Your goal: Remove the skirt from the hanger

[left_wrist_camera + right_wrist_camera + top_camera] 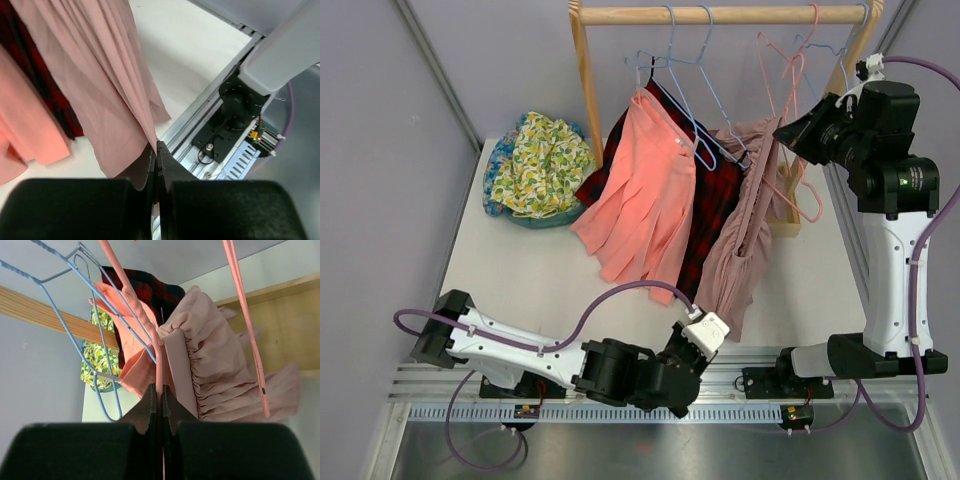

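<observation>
A dusty-pink skirt (740,230) hangs from a pink wire hanger (790,110) on the wooden rail. My left gripper (712,318) is low at the table's near edge. In the left wrist view it (156,150) is shut on the bottom hem of the skirt (110,85). My right gripper (785,132) is up by the rack. In the right wrist view it (160,390) is shut on the hanger's (159,365) thin pink wire, with the skirt's gathered waistband (215,360) just right of the jaws.
A coral skirt (640,200) and a red plaid garment (715,200) hang on blue hangers (690,90) left of the pink one. A floral cloth (535,165) lies piled at the back left. The rack's wooden post (588,90) stands between them.
</observation>
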